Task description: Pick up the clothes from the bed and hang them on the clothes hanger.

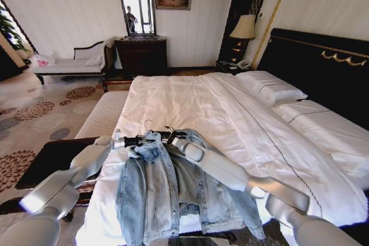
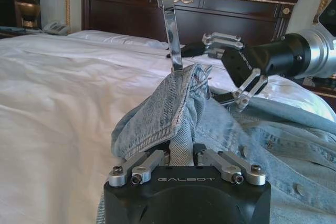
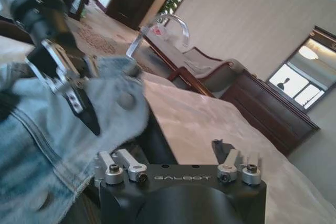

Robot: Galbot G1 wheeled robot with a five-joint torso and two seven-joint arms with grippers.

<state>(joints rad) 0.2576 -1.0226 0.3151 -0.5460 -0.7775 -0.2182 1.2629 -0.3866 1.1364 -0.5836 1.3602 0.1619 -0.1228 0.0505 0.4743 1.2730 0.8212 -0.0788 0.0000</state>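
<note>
While the denim jacket lies at six o'clock on the bed, half threaded on the hanger, the left gripper pinches its collar and the right gripper stands wide, hanging unfinished

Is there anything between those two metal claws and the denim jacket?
Nothing visible. The left tool already pinches the jacket at its collar, the right tool is at the collar too, and the hanger hook pokes out above.

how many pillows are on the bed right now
2. One pillow lies at the head of the bed, on the side nearer the lamp; the other pillow lies beside it, closer to the robot. Others may be hidden.
</note>
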